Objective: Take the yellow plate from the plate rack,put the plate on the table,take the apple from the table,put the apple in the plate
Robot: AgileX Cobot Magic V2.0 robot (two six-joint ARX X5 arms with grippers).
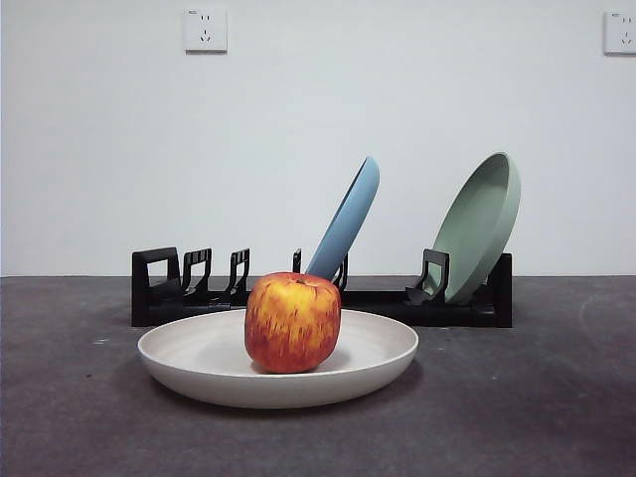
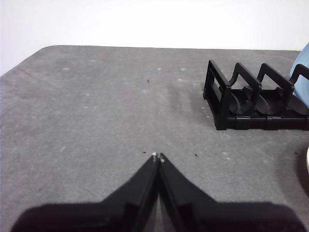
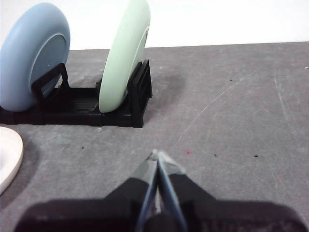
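The cream yellow plate (image 1: 199,363) lies flat on the dark grey table (image 1: 537,397) in front of the black plate rack (image 1: 159,288). A red and yellow apple (image 1: 292,321) stands upright in the middle of the plate. A sliver of the plate's rim (image 3: 9,154) shows in the right wrist view. My left gripper (image 2: 158,156) hovers shut over bare table beside the rack's empty end (image 2: 231,96). My right gripper (image 3: 157,154) is shut too, over the table near the rack's other end (image 3: 137,96). Neither gripper appears in the front view.
A light blue plate (image 1: 348,219) leans in the middle of the rack and a sage green plate (image 1: 482,224) leans at its right end. A white wall with two sockets (image 1: 205,30) stands behind the table.
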